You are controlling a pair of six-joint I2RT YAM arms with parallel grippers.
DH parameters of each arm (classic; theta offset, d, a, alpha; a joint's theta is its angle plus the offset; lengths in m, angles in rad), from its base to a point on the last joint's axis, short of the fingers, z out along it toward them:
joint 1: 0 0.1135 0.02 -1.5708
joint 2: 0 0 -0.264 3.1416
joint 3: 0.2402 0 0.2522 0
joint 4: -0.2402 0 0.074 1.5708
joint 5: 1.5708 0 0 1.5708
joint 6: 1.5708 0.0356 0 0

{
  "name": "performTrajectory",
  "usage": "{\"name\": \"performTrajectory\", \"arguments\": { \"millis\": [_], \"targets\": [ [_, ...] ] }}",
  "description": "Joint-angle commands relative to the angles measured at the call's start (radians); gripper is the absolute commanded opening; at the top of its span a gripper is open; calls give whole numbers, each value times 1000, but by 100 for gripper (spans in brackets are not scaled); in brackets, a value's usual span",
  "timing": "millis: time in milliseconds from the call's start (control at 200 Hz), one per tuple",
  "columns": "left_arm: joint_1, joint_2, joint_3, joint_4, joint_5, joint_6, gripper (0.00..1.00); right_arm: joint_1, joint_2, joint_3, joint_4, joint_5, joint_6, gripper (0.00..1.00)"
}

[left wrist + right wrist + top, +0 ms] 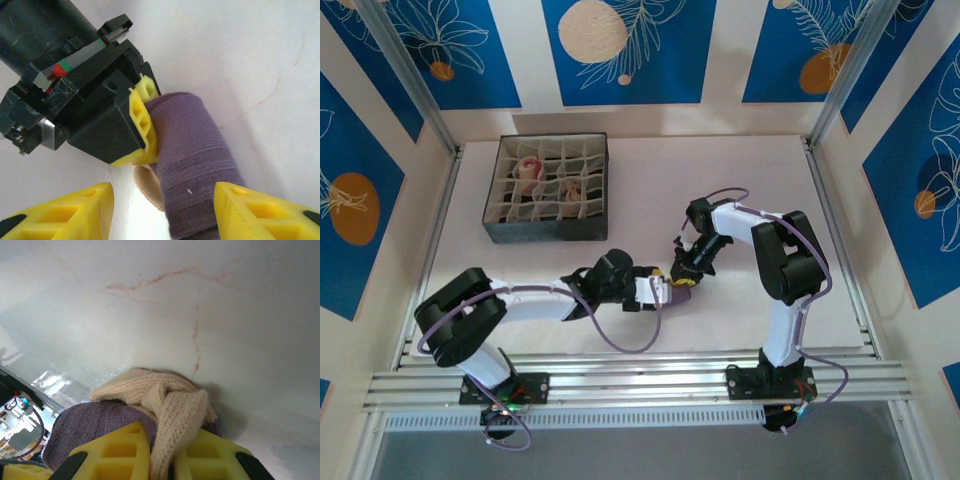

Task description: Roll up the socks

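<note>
A rolled purple ribbed sock [195, 165] lies on the white table between the two grippers [678, 283]. My left gripper [162, 215] is open, with one yellow finger [65, 210] on each side of the roll and a gap on the left. My right gripper [167, 460] is shut on the sock's tan knit end [172, 400], with the purple roll [90, 425] just beside its fingers. In the left wrist view one of the right gripper's yellow fingers [142, 125] presses the top of the roll. From above, the left gripper [663, 290] and the right gripper [682, 270] meet at the sock.
A dark grid-divided box [545, 232] stands at the back left. In its cells sit a rolled cream and pink sock [528, 170] and a brown-tan one [568, 187]. A metal rail [640, 385] runs along the near edge.
</note>
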Motion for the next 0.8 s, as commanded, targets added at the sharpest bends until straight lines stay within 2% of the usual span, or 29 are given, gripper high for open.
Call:
{"name": "performTrajectory", "arguments": {
  "millis": [0,280,490,795],
  "targets": [
    [-32,37,-17,64,-60,6,54,14,37,-12,-38,82,20,13],
    [-68,36,-86,152,-55,-104,55,16,38,-25,-36,103,33,13],
    [-85,10,-123,154,-69,-139,56,21,40,-34,-22,107,44,13],
    [-86,141,-86,232,-73,-147,58,39,19,-54,-11,99,56,14]
  ]
}}
